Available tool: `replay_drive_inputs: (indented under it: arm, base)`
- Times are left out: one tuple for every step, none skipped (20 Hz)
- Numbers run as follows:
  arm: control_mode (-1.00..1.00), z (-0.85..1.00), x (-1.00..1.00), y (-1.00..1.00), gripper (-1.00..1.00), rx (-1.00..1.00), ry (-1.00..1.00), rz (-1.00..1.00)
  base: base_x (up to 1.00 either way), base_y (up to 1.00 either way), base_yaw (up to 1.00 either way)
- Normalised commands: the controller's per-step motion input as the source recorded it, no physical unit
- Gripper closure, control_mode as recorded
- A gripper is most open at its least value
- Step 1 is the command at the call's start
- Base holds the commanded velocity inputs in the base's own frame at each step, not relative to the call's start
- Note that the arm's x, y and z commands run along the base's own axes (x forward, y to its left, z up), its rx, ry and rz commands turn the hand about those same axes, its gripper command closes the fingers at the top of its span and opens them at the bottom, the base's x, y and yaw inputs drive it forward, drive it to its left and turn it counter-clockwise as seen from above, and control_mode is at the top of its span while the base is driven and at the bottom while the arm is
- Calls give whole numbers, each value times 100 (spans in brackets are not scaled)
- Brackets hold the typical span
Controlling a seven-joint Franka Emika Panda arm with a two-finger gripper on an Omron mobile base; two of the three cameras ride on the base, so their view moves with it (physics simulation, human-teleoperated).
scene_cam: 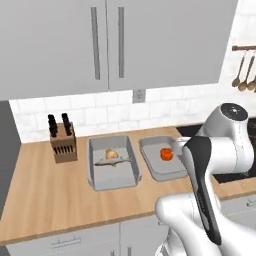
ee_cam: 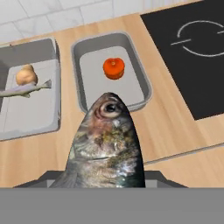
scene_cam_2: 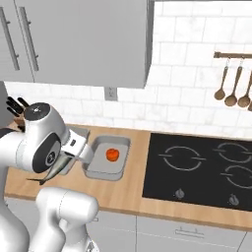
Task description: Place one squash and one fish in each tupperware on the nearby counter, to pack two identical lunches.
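White glossy arm [scene_cam: 220,150], rounded fat segments; dark grey/black bands at joints, round dark cap w/ small markings on top joint. No cables visible.

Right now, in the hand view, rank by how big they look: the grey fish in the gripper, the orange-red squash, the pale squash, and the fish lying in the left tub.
1. Held grey fish, though nearness inflates it.
2. Tub fish.
3-4. Orange-red squash and pale squash: look alike.

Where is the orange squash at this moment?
The orange squash lies alone in the right tupperware, between the cooktop and the left tupperware.
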Motion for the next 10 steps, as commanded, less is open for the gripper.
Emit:
replay_drive_inputs:
  arm:
    - [100, 0, 0, 0, 100, 0, 0, 0]
    - [100, 0, 0, 0, 100, 0, 0, 0]
    - [100, 0, 0, 0, 100, 0, 0, 0]
    - [100, 0, 0, 0, 100, 0, 0, 0]
    - [100, 0, 0, 0, 100, 0, 0, 0]
    - [100, 0, 0, 0, 100, 0, 0, 0]
    - [100, 0, 0, 0, 100, 0, 0, 0]
    - [100, 0, 0, 0, 100, 0, 0, 0]
    - [100, 0, 0, 0, 100, 0, 0, 0]
    - [-100, -57, 24, 0, 100, -1, 7, 20]
  base:
    - [66, -41, 42]
    - [65, -36, 42]
    - [54, -26, 39]
    - [56, -17, 38]
    - [55, -5, 38]
    - [46, 0, 35]
    - [40, 0, 32]
    - [33, 0, 26]
    - [36, 0, 23]
    - [0, 0, 0]
